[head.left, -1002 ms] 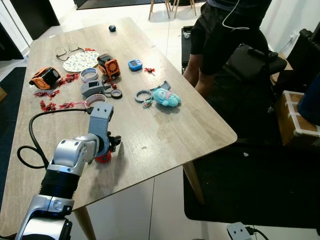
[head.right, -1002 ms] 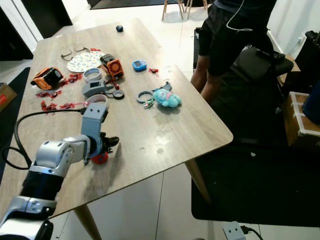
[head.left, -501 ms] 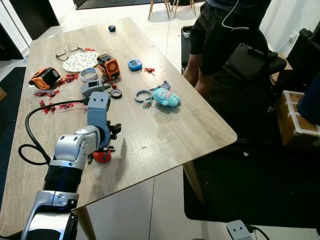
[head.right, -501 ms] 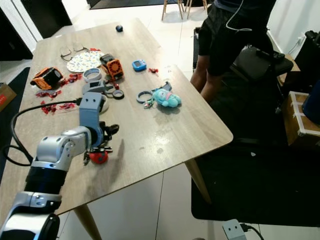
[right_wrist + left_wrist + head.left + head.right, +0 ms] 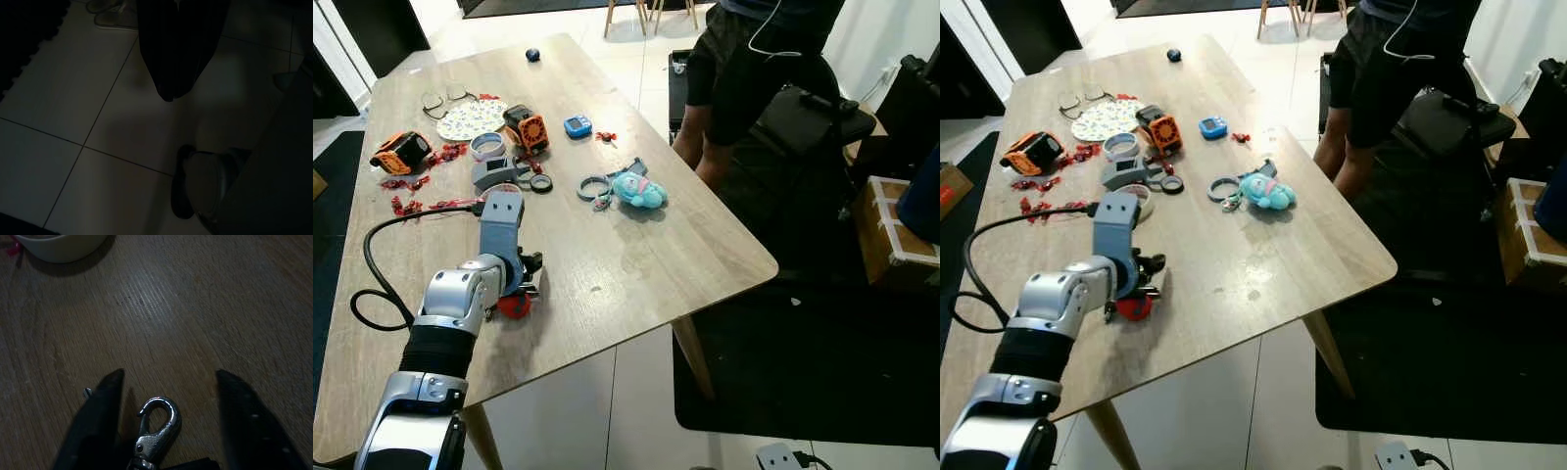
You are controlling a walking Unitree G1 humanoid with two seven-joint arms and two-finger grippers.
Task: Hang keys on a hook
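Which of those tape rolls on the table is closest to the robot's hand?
The white roll just beyond the left end effector; the other white roll and the small dark one lie farther up the table.

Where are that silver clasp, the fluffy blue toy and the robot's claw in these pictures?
Silver clasp (image 5: 157, 428): left wrist view, on the curved hook body.
Blue plush toy (image 5: 637, 190): left eye view, on its middle.
Left claw (image 5: 168, 382): left wrist view, midway between the two black fingertips, which stand apart over the wooden table (image 5: 205, 298).

A wooden table (image 5: 636, 257) stands on pale floor tiles (image 5: 636, 411) beside a black mat (image 5: 783, 362).
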